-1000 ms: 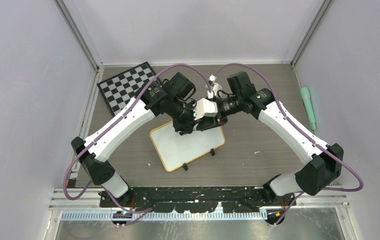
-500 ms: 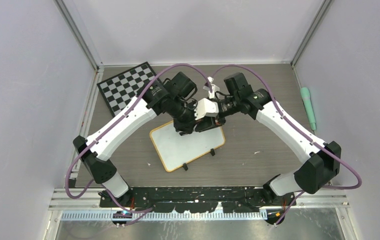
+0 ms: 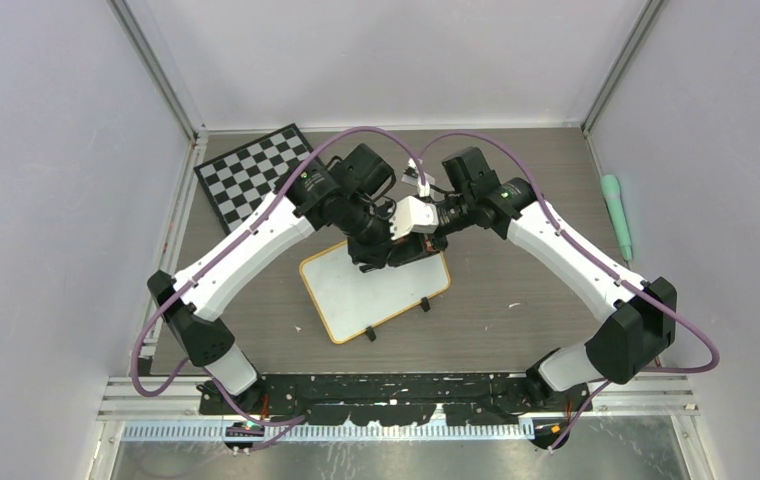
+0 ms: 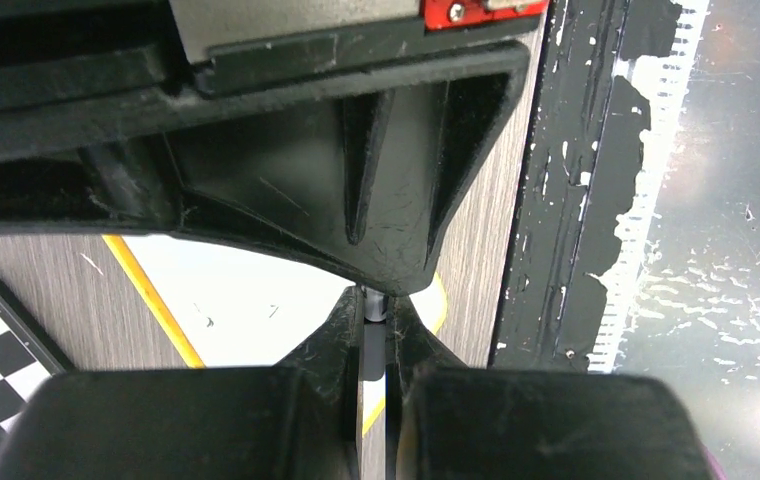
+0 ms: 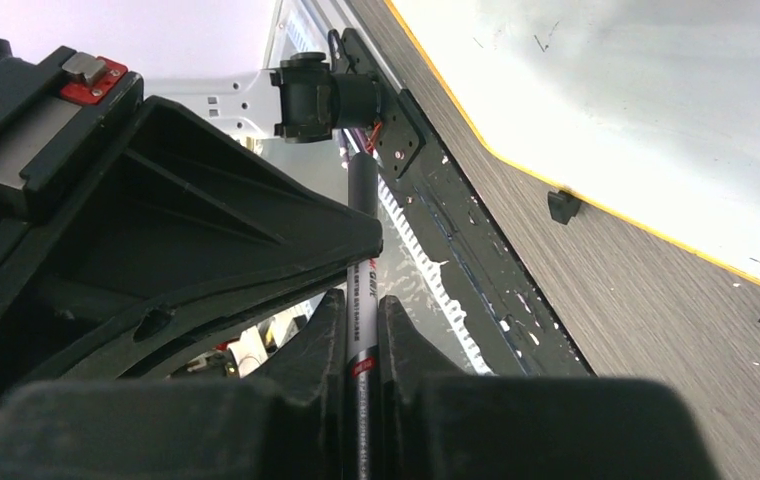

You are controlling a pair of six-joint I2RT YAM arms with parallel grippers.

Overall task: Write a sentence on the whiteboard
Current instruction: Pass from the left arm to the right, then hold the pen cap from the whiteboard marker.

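The whiteboard lies at the table's middle, white with an orange-tan rim and two black feet clips. Its visible surface is blank apart from faint specks; no sentence shows. Both grippers meet above its far edge. My right gripper is shut on a marker with a grey barrel and a red label. The marker's dark end runs toward my left gripper, which is shut on that dark end. The board also shows in the left wrist view and the right wrist view.
A black-and-white chessboard lies at the back left. A teal pen-like object lies along the right wall. Purple cables loop above both arms. The black base rail runs along the near edge.
The right arm has shifted slightly left, toward the left gripper. The right gripper has closed and the left stays closed, together above the board's far edge. The board has not moved.
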